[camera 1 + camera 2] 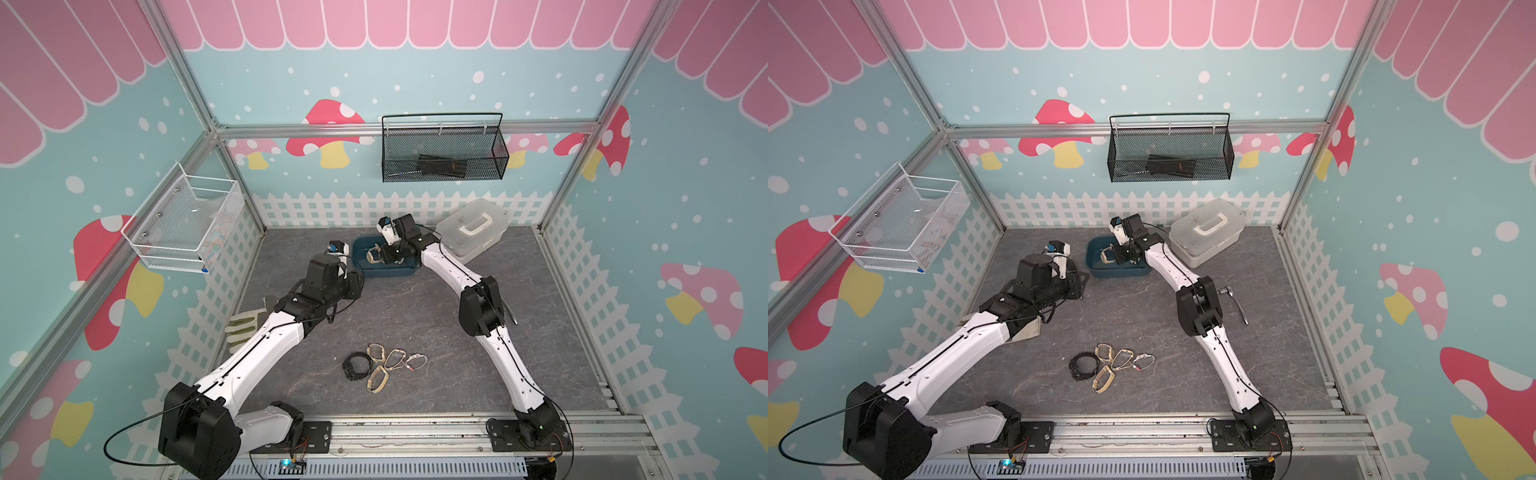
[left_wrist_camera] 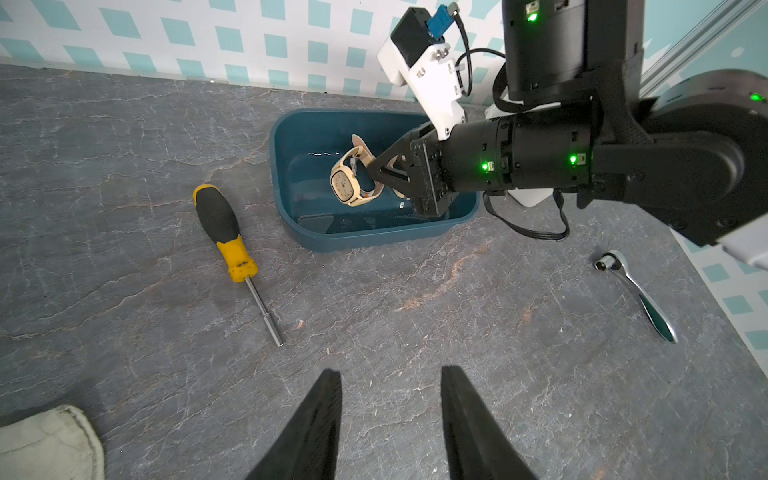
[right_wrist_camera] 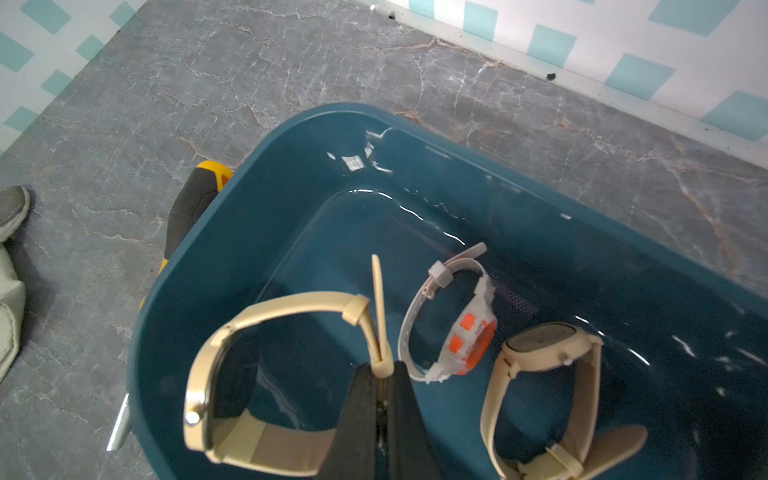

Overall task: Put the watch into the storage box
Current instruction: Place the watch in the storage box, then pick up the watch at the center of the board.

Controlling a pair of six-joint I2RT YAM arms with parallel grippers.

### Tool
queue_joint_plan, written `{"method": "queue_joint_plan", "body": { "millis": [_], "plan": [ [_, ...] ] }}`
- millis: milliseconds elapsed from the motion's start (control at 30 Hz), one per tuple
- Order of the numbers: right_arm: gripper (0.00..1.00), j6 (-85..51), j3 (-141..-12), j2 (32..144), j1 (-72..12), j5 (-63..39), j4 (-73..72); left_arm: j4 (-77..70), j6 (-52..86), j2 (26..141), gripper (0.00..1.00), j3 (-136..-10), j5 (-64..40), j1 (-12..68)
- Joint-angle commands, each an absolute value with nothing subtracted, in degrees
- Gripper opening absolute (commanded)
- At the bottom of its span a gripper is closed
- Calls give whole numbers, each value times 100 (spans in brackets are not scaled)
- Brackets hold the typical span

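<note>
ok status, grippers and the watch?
Right gripper shut on cream watch strap, over storage box. Left gripper open, empty. Two watches already in box; five on table. Nothing blocking.

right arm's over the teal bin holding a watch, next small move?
Probably open the right end effector: it pinches the strap of the cream square-faced watch, which hangs inside the dark teal plastic storage box, above two watches already lying there. Releasing should drop it in.
</note>
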State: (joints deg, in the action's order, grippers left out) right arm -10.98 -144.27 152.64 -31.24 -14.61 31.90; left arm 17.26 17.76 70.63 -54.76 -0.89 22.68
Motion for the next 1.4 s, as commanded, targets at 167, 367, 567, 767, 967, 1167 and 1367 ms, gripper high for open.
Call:
{"method": "queue_joint_plan", "body": {
  "millis": [167,367,567,767,967,1167,1367],
  "plan": [
    [14,-987,-14590,15363,-3116,-1428,3304,1644,1696,6917,43,-5396,-89,2316],
    [17,-829,-14478,15279,-3116,-1403,3429,1644,1696,6958,43,-5370,19,2318],
    [20,-691,-13896,14815,-3112,-1377,3305,1685,1670,7004,44,-5379,120,2499],
    [27,-535,-13226,14042,-3120,-1457,3107,1923,1721,7151,44,-5476,202,2649],
    [39,-324,-11528,12378,-3119,-1457,2197,2762,1913,7135,48,-5736,260,2711],
    [50,167,-10336,10794,-3094,-1487,2382,3390,2091,7011,51,-5554,-175,2840],
    [56,10,-8101,9264,-3050,-1567,1759,3552,1900,7577,51,-5471,-116,3150]
  ]
}}
